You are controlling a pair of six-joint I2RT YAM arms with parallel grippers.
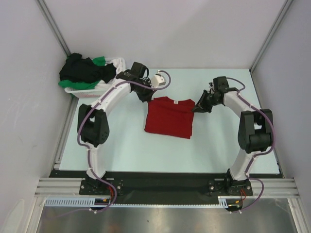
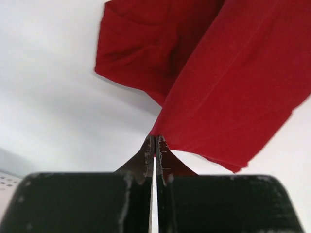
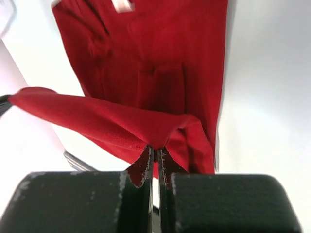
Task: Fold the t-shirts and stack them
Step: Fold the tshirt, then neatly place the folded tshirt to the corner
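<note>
My left gripper (image 2: 154, 141) is pinched fully closed, its tips biting a corner of the red t-shirt (image 2: 233, 87). From that pinch the cloth fans out and away in a taut sheet. My right gripper (image 3: 154, 151) is likewise clamped to a sliver, and it has a bunched fold of the same shirt. That fold is raised off the surface so that a ridge of red hangs in front of the flat body of the garment.

From above, the two grips sit at the far-left and far-right corners of the shirt, on either side of the collar. The pale neck label (image 3: 121, 5) shows at the top of the right wrist view. I read this matched pair of holds as the set-up for a fold. With both far corners lifted together, the far edge can be carried toward me over the near hem without the cloth skewing.

The rest of the shirt lies flat near the middle of the pale table (image 1: 126, 145), its hem toward the arm bases. This looks like an early stage of the task.

At the far left, well apart from the red shirt, the white laundry basket (image 1: 90, 93) holds a heap of black and green shirts (image 1: 83, 70), waiting their turn.
</note>
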